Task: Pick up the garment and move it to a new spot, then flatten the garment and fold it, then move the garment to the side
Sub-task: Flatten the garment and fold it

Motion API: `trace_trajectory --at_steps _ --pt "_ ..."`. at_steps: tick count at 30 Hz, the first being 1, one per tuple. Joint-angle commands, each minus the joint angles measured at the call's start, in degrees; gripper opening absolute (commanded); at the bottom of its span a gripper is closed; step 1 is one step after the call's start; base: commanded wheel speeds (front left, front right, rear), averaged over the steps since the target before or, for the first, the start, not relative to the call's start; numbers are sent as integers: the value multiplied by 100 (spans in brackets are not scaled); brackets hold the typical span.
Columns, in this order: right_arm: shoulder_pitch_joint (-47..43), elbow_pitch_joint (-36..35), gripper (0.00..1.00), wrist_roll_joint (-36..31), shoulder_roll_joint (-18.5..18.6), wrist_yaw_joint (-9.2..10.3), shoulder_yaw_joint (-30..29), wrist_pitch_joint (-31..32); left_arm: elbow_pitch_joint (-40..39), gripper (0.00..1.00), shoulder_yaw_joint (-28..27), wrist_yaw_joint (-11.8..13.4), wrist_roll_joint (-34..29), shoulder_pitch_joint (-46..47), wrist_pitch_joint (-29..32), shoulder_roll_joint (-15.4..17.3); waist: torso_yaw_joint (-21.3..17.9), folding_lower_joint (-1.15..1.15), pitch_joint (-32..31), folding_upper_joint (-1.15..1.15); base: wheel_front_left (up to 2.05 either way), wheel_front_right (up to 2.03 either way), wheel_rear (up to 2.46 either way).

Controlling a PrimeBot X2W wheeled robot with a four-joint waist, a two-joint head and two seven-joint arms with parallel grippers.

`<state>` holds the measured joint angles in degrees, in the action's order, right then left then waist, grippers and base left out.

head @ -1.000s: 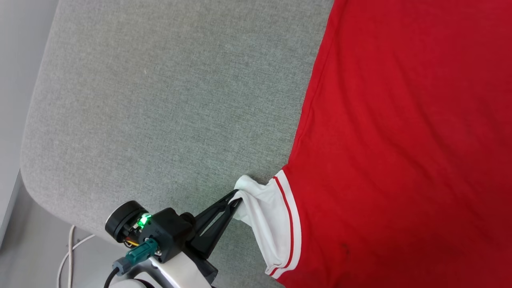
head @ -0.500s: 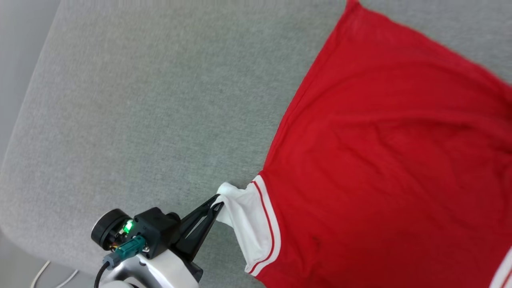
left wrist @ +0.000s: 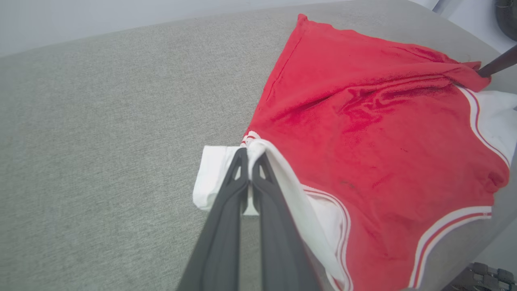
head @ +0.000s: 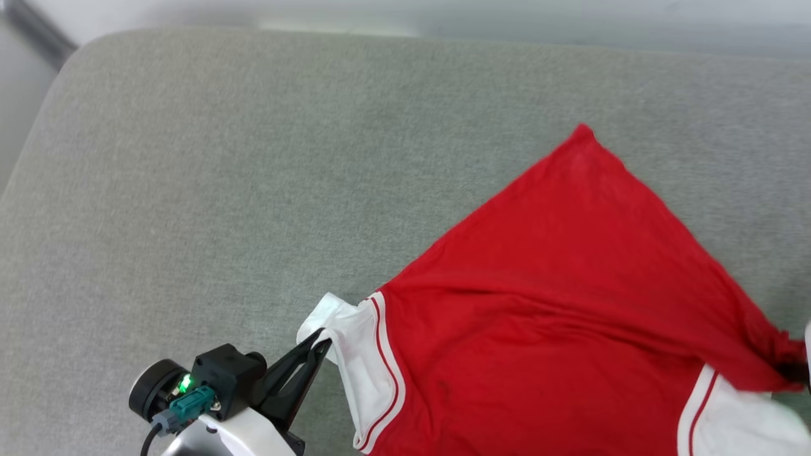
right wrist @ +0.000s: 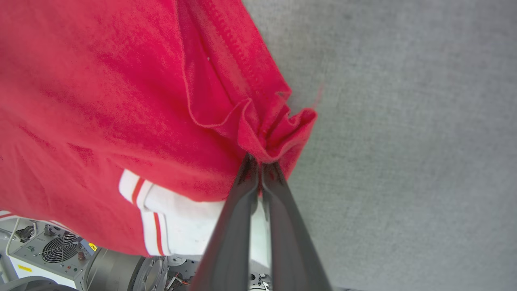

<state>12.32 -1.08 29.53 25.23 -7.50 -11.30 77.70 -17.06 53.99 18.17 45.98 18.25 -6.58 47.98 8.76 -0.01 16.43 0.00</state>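
Reaching in from the lower left of the head view, the left hand [head: 323,342] points its two long dark fingers [head: 303,361] up and to the right, low over the grey cloth-covered tabletop [head: 190,190], with its black wrist block [head: 225,377] showing a green light and the pale forearm [head: 234,437] behind it at the bottom edge. Its jaws are pressed together on the white sleeve [left wrist: 210,178] of the garment [head: 557,297], pinching a fold of cloth some way out from the red-and-white striped trim, and the sleeve end flops over beyond the fingers. The right hand [right wrist: 258,158] comes at the garment from the opposite side, its jaws shut tight on a bunched corner of red fabric with a stitched hem, puckers spreading from the pinch. Between the two grips the garment lies spread on the tabletop, plain red side up, one free corner pointing toward the far edge, creases running across it toward the right hand, and the second white sleeve [head: 735,418] lying just beside that hand at the near right
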Motion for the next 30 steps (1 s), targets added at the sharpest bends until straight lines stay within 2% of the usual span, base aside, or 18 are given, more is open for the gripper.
trace_trajectory --at_steps 1,7,13,20,21,22,30 --pt "-240 -111 0 39 8 2 -71 3 30 0 -6 25 40 -87 -42 -16 -182 1 -217 0 0 0 0" --pt "-1065 -528 0 210 -257 2 -393 -164 116 0 -13 41 146 -206 -159 -103 -259 1 -446 0 0 0 0" --pt "-1715 -561 0 249 -451 2 -465 -315 149 0 18 45 165 -252 -181 -158 -244 1 -542 0 0 0 0" --pt "-1910 -460 0 302 -556 2 -465 -527 116 0 21 52 181 -235 -158 -126 -203 1 -603 0 0 0 0" --pt "-1861 -500 54 259 -489 2 -429 -605 99 0 22 53 177 -227 -146 -115 -194 1 -599 0 0 0 0" --pt "-1821 -518 100 214 -398 2 -375 -666 78 0 22 64 169 -221 -134 -109 -185 1 -589 0 0 0 0" --pt "-1232 -837 100 574 -45 2 -189 -644 -116 0 20 107 42 -58 -73 -94 -56 1 -416 0 0 0 0"
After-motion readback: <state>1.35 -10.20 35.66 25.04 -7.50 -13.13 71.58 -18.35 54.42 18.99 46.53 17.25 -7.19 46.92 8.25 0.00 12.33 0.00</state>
